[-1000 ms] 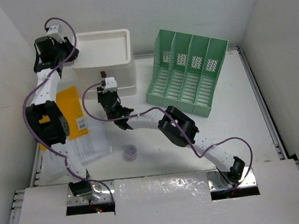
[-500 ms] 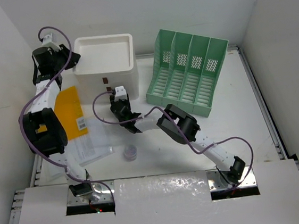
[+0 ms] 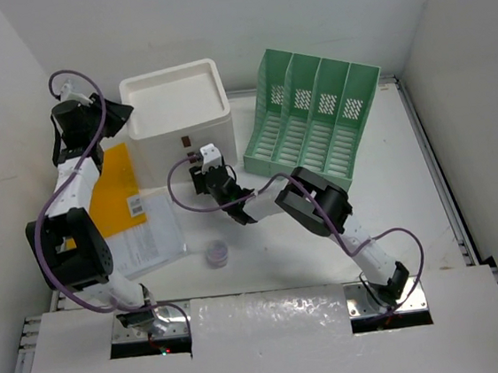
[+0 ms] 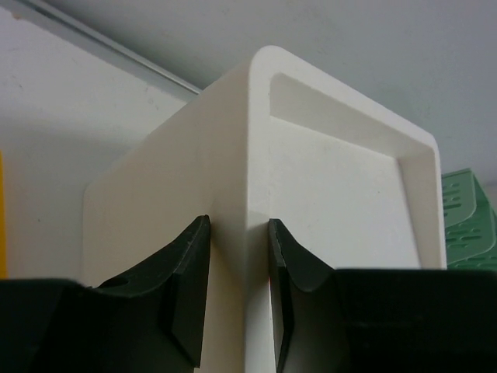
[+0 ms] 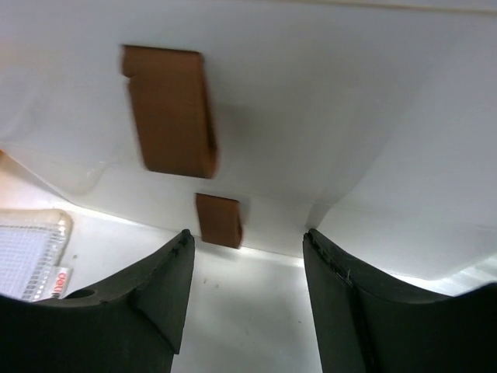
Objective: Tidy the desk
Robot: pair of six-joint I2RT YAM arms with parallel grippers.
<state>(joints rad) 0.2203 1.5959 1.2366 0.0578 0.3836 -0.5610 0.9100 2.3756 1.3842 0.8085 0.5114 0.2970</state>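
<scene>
The desk (image 3: 394, 207) is a white tabletop with silver rails. A white drawer box (image 3: 178, 105) stands at its back left. My left gripper (image 3: 121, 115) is shut on the box's left top rim; in the left wrist view the fingers (image 4: 190, 287) pinch the box wall (image 4: 334, 179) on both sides. My right gripper (image 3: 201, 169) is open and empty, low over the desk just in front of the box. In the right wrist view it (image 5: 247, 237) faces the box front (image 5: 326, 93), with two brown drawer handles (image 5: 169, 109) ahead and left.
A green slotted file rack (image 3: 313, 117) stands right of the box. An orange envelope (image 3: 111, 188) and clear plastic sleeves with papers (image 3: 148, 242) lie at the left. A small purple round object (image 3: 217, 255) sits near the front. White walls close in the back and sides.
The white box has slid toward the near side and turned a little, with my left gripper moving along on its rim. My right gripper has shifted right along the box front.
</scene>
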